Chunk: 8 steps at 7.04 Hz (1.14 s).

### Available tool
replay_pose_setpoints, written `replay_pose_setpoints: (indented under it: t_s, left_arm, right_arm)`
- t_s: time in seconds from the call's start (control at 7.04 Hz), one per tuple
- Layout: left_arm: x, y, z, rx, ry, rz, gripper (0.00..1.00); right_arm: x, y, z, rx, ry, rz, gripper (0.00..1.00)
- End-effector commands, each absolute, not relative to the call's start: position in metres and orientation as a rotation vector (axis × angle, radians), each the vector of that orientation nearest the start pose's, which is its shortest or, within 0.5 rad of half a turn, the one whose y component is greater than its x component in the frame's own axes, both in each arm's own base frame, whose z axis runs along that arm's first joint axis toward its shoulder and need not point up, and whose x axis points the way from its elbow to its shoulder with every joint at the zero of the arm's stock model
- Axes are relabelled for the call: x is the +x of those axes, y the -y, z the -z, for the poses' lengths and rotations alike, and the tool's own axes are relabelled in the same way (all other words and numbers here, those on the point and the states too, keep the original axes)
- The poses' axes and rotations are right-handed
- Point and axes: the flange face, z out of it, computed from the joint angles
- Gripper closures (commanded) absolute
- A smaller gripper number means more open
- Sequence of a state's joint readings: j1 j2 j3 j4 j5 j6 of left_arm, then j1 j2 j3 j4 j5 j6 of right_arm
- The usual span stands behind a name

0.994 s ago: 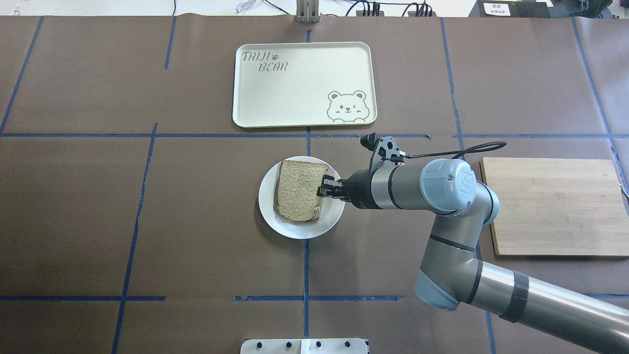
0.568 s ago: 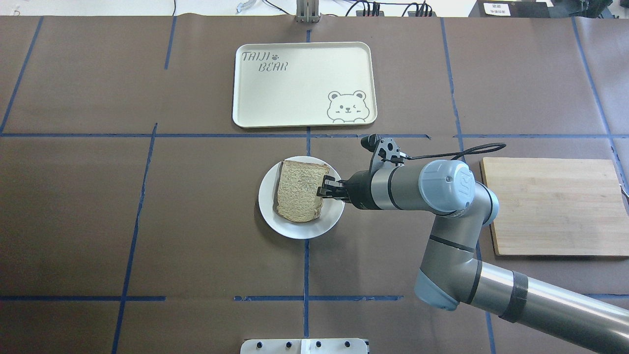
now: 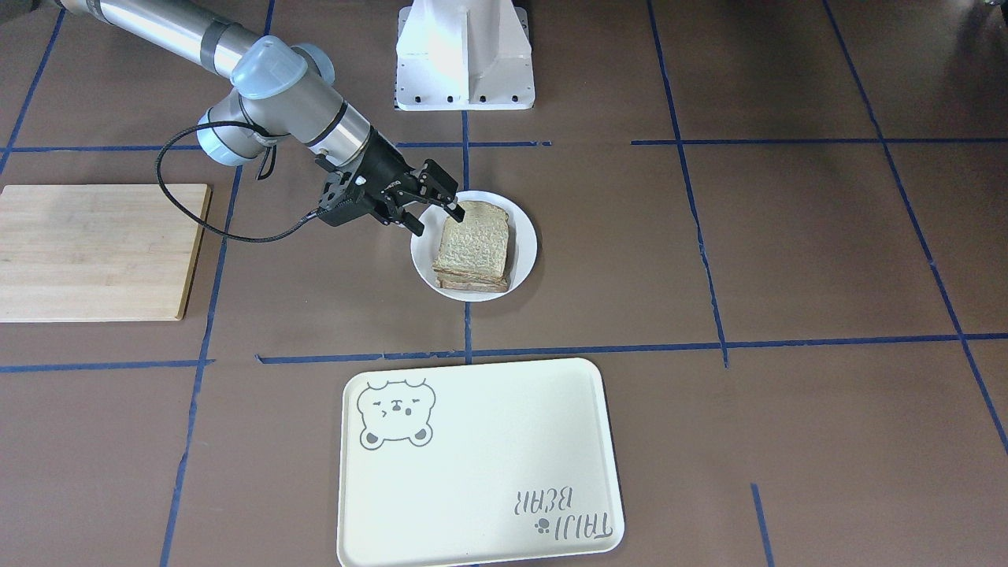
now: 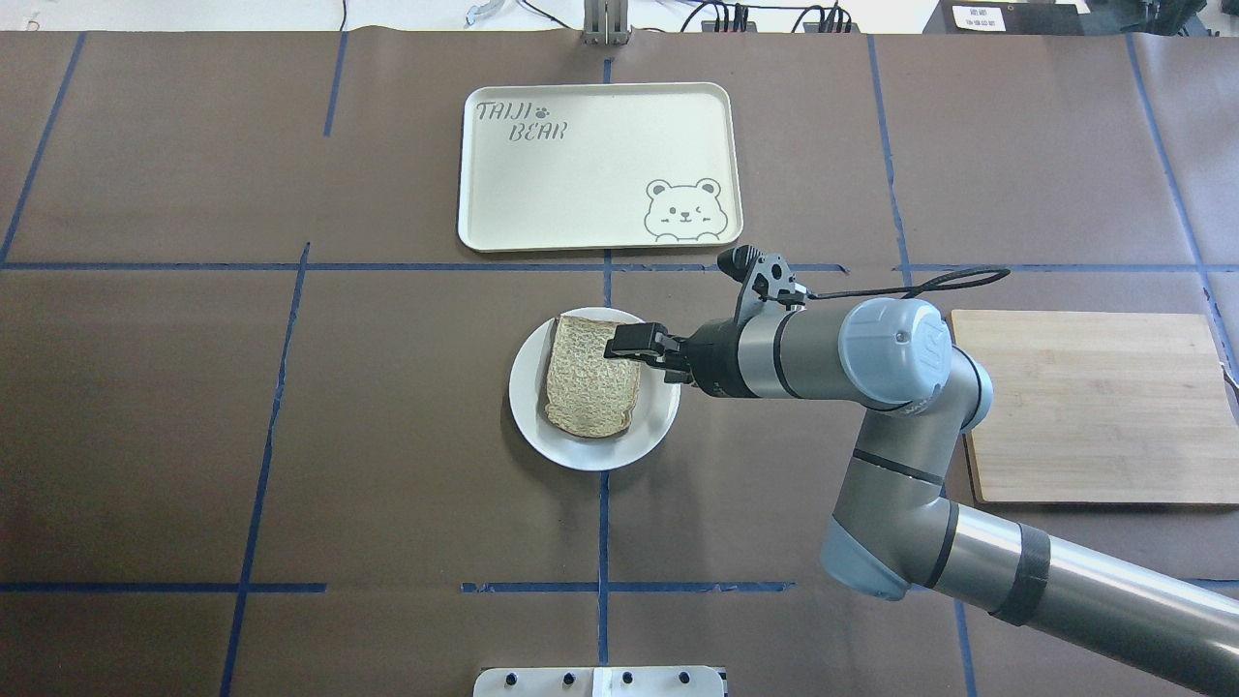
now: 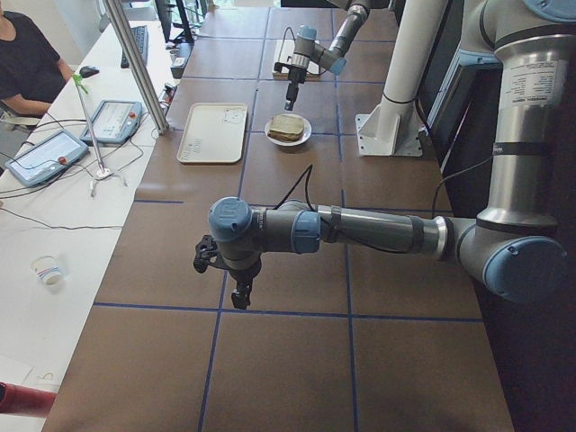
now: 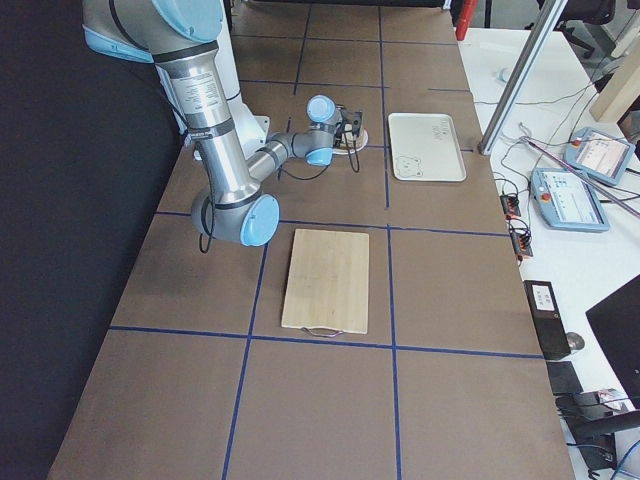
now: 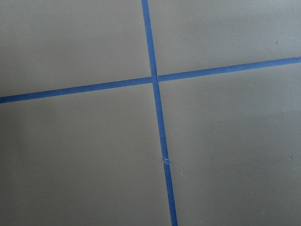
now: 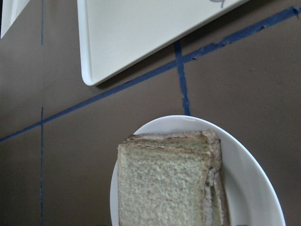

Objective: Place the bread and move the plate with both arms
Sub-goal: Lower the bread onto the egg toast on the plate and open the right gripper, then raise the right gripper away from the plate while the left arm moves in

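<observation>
The bread (image 4: 592, 373) is the top brown slice of a small stack on the round white plate (image 4: 528, 416) at the table's centre. It also shows in the front view (image 3: 475, 240) and the right wrist view (image 8: 164, 183). My right gripper (image 4: 634, 348) is open and empty. It hovers over the bread's right edge, one fingertip (image 3: 457, 209) just above the crust and the other off to the side over the plate's rim (image 3: 526, 236). My left gripper (image 5: 238, 292) shows only in the exterior left view, far from the plate over bare table; I cannot tell whether it is open or closed.
A cream bear tray (image 4: 600, 165) lies beyond the plate. A wooden cutting board (image 4: 1094, 407) lies on the robot's right. The white pedestal (image 3: 465, 55) stands at the robot's edge of the table. A seated person (image 5: 27, 63) is at the far side table.
The right gripper has opened and let go of the bread, then shifted a little toward the tray. The slice, tilted before, now lies flat on the stack.
</observation>
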<state>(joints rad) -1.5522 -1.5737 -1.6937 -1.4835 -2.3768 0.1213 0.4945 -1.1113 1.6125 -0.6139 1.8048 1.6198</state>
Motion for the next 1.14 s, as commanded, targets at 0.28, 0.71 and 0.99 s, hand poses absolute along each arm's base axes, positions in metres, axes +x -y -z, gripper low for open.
replay_pose_setpoints:
  t_s: [0.28,0.71,0.99]
  left_arm:
    - [0.066,0.518,-0.501,0.196,-0.927,-0.035,0.00]
    - [0.145,0.522,-0.434,0.178,-1.122,0.083,0.00]
    - [0.180,0.516,-0.411,0.161,-1.218,0.123,0.00]
  right_arm:
    - [-0.392,0.492,-0.308,0.208,1.348,-0.296,0.00]
    - [-0.340,0.526,-0.315,0.267,1.006,-0.132,0.00]
    - [-0.304,0.527,-0.313,0.245,0.773,0.035,0.00]
